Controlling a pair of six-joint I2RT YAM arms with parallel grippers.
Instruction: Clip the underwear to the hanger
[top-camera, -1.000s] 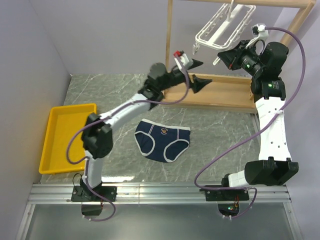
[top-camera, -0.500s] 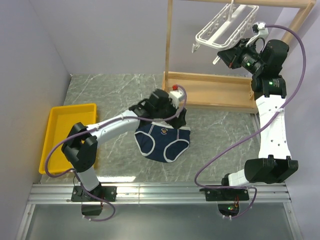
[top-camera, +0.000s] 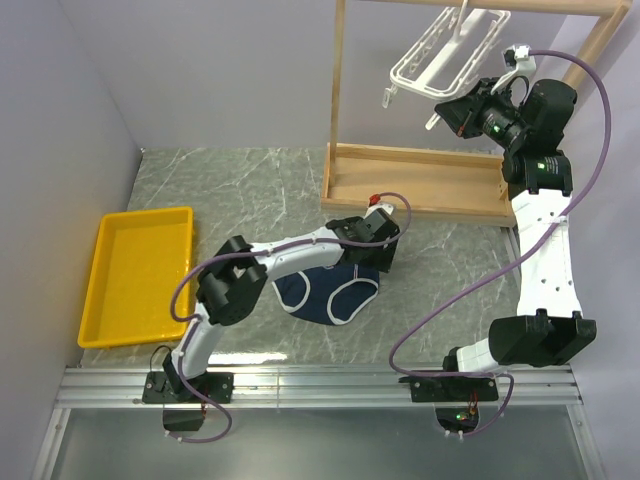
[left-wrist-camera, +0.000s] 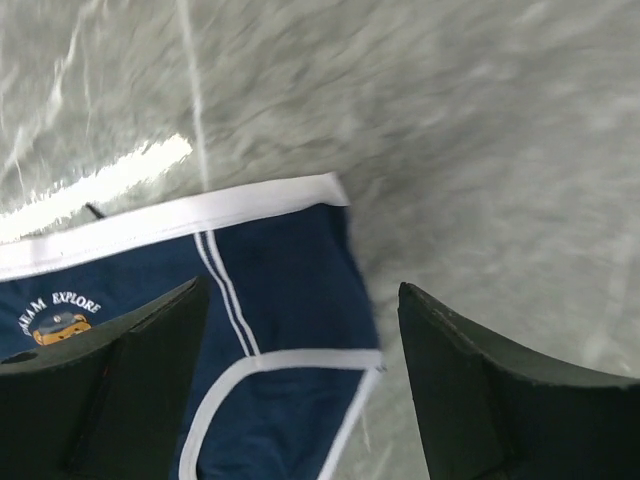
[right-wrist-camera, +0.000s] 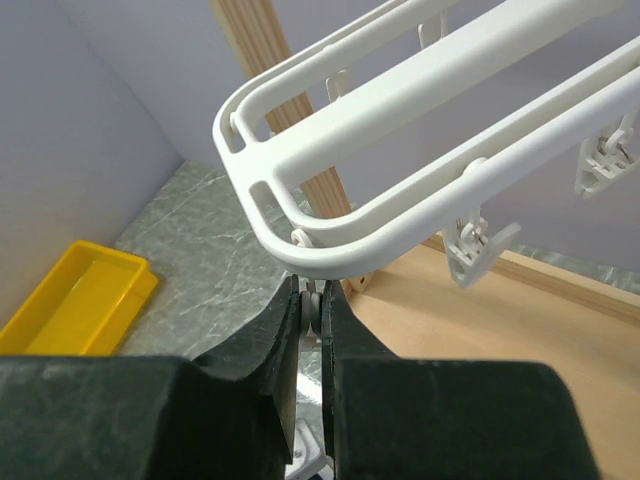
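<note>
The navy underwear (top-camera: 330, 296) with white trim lies flat on the marble table; its right edge shows in the left wrist view (left-wrist-camera: 280, 290). My left gripper (top-camera: 369, 262) is open just above that right edge, the fabric between the spread fingers (left-wrist-camera: 120, 380) and nothing held. The white hanger (top-camera: 446, 52) hangs from the wooden rack and also shows in the right wrist view (right-wrist-camera: 400, 130). My right gripper (top-camera: 447, 108) is shut on a small clip (right-wrist-camera: 322, 312) dangling from the hanger's near end.
A yellow tray (top-camera: 135, 275) sits at the left of the table. The wooden rack's base (top-camera: 420, 182) and upright post (top-camera: 338, 70) stand at the back. Another clip (right-wrist-camera: 472, 246) hangs free from the hanger.
My left arm has swung down from beside the rack to just over the underwear's right edge. The right arm has stayed at the hanger clip.
</note>
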